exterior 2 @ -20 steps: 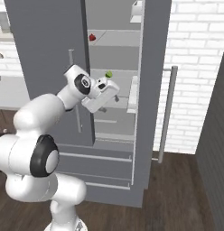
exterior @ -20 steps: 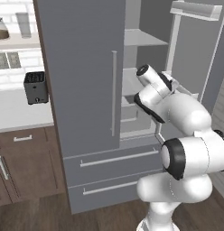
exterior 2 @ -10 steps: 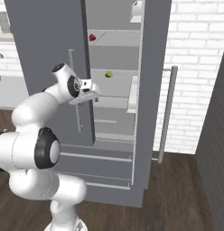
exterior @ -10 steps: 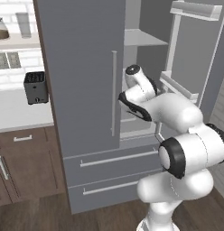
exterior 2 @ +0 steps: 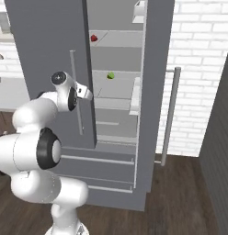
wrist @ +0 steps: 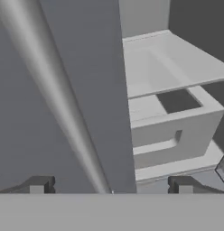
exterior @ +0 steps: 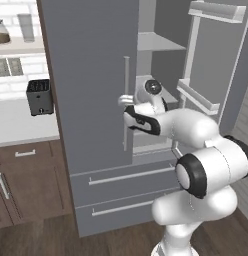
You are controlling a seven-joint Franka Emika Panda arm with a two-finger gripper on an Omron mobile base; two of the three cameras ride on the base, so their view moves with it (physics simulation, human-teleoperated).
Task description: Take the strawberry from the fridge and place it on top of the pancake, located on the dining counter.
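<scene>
Grey fridge (exterior: 91,100): left door shut, right door swung open.
Gripper (wrist: 111,186): fingers spread wide, empty, close by the left door's handle (exterior: 126,105).
Strawberry (exterior 2: 94,38): upper shelf, near its left edge.
Green item (exterior 2: 110,75): shelf below.

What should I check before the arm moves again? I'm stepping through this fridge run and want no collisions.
1. Right fridge door swung open: ok, shelves are exposed.
2. Left door shut: not ok if the arm needs more room; it is closed.
3. Strawberry located: ok, on an upper shelf, with a small green item on the shelf below.
4. Gripper open and empty: ok, fingertips stand apart with nothing between them.
5. Gripper aimed at the strawberry: not ok, it sits low by the left door's handle, facing the door edge and a lower bin.
6. Clearance from the left door: cannot tell, though the door looks very close in the hand view.
</scene>
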